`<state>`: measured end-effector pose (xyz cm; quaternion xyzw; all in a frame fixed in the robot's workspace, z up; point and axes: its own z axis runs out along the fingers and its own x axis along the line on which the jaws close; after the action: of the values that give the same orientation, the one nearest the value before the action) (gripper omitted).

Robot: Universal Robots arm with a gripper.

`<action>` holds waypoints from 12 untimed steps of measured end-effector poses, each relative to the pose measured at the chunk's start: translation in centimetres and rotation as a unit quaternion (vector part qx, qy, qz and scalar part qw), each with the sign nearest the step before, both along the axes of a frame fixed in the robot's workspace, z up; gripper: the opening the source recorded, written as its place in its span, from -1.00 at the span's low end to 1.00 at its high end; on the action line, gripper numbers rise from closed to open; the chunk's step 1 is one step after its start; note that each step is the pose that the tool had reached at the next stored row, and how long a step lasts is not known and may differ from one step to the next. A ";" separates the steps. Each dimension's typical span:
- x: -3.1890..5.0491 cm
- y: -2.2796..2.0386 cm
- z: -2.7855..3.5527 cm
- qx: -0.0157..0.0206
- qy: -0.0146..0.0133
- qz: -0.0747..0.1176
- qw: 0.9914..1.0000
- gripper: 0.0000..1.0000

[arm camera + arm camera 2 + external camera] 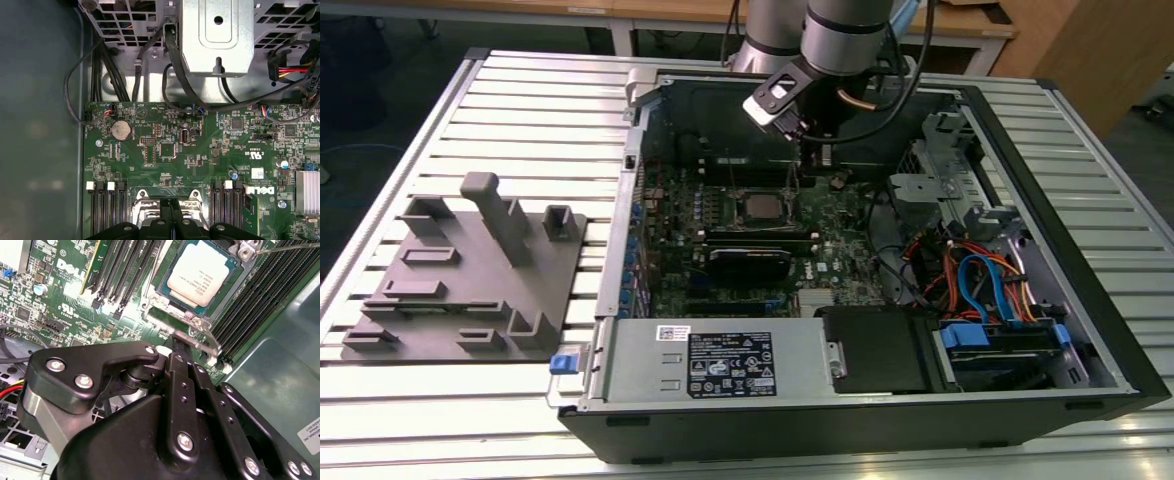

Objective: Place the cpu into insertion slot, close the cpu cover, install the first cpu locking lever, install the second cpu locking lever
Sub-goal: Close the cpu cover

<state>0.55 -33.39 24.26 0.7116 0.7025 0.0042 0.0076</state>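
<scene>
At the edge of the cpu cover (201, 331), the tool (176, 346) is pinched closed, empty; the cpu (199, 272) lies framed within.

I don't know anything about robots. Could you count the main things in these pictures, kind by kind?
Robot arm: 1
Open computer case: 1
Grey moulded tray beside the case: 1
cpu on the green board: 1
Round silver battery on the board: 1
Total: 5
</scene>
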 end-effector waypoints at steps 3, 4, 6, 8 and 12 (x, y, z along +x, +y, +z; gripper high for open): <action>-0.07 0.00 -0.03 0.000 0.000 0.000 1.000 -0.80; -0.08 0.00 -0.04 0.000 0.000 0.000 1.000 -0.80; -0.10 0.00 -0.04 0.000 0.000 0.000 1.000 -0.80; -0.11 0.00 -0.05 0.000 0.000 0.000 1.000 -0.80; -0.11 0.00 -0.05 0.000 0.000 0.000 1.000 -0.80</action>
<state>0.44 -33.39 24.21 0.7116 0.7026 0.0042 0.0076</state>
